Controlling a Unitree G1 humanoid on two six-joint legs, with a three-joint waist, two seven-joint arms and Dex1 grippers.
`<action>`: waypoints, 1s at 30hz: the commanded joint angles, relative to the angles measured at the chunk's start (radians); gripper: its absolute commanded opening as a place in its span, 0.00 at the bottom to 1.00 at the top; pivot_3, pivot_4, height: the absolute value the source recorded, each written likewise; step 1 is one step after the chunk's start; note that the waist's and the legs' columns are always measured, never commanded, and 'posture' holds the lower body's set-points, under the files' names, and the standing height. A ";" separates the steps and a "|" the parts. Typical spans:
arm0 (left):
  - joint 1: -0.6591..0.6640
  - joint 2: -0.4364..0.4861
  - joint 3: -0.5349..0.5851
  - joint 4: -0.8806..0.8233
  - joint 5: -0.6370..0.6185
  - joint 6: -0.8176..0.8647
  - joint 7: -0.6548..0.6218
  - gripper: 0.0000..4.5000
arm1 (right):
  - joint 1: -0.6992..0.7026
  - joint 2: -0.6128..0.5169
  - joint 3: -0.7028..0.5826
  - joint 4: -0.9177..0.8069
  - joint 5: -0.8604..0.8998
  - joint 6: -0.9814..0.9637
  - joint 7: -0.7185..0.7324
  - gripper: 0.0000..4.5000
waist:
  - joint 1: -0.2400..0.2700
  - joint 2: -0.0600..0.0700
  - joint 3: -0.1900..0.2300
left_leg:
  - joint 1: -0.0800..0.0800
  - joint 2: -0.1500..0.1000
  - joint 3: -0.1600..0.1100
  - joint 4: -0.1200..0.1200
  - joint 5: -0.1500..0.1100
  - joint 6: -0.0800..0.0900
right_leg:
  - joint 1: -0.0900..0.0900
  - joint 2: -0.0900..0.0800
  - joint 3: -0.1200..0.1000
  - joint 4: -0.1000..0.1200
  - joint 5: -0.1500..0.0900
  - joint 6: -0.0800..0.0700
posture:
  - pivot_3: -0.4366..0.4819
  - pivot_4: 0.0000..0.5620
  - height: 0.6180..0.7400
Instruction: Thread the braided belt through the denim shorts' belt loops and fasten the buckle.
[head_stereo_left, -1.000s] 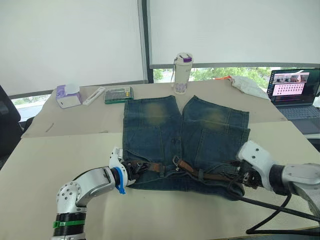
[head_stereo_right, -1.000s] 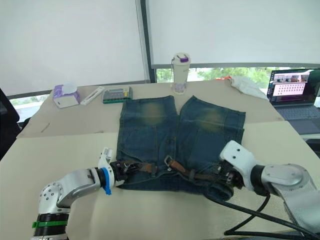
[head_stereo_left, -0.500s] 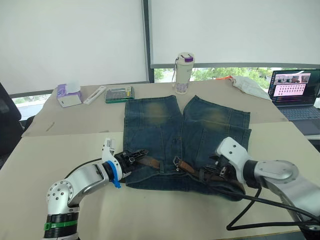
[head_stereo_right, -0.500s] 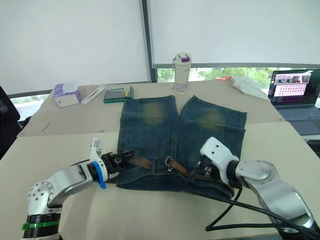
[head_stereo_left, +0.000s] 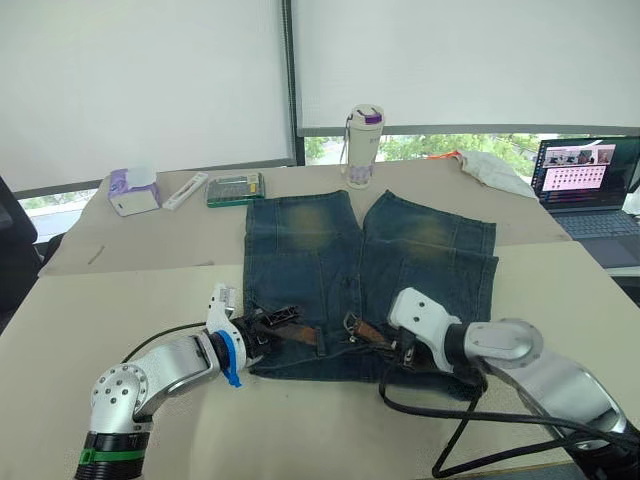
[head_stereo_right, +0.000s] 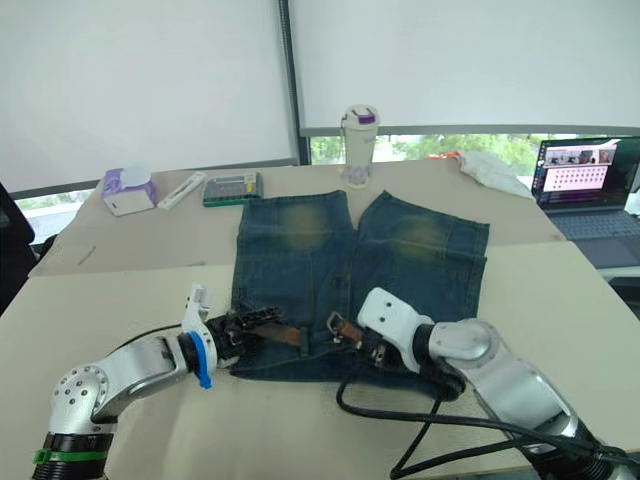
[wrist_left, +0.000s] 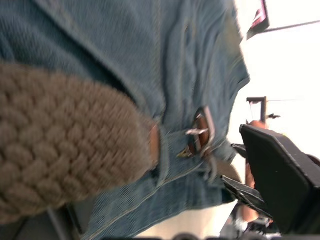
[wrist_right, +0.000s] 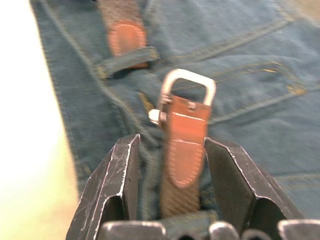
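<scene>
Two end effectors were placed at the waistband of the denim shorts, which were spread flat near the surface's front edge. The braided belt was already run under a belt loop. The right end effector was opened around the strap just behind the buckle, probably to grip it for fastening. The left end effector was open at the belt's other end. A bottle, tissue box and laptop were set along the far edge, blocking nothing.
</scene>
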 joint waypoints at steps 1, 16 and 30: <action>0.002 0.025 -0.021 -0.027 0.034 0.000 -0.048 0.65 | -0.022 0.001 -0.004 -0.030 -0.010 -0.034 0.007 0.52 | 0.000 0.000 0.000 | 0.000 0.000 0.000 0.000 0.000 0.000 | 0.000 0.000 0.000 0.000 0.000 0.000 | 0.48 0.27 1.00; 0.033 0.032 -0.067 0.015 0.050 -0.002 -0.094 0.01 | -0.070 0.007 0.033 -0.010 -0.039 -0.223 0.102 0.52 | -0.001 0.000 0.000 | 0.000 0.000 0.000 0.000 0.000 0.000 | 0.000 0.000 0.000 0.000 0.000 0.000 | 0.48 0.27 1.00; -0.018 -0.110 -0.100 0.145 -0.017 -0.010 -0.058 0.01 | -0.067 0.022 0.124 0.080 -0.172 -0.316 0.100 0.52 | 0.006 0.000 0.000 | 0.000 -0.001 0.000 0.000 0.000 0.000 | 0.001 -0.001 -0.001 0.000 0.000 0.000 | 0.48 0.27 1.00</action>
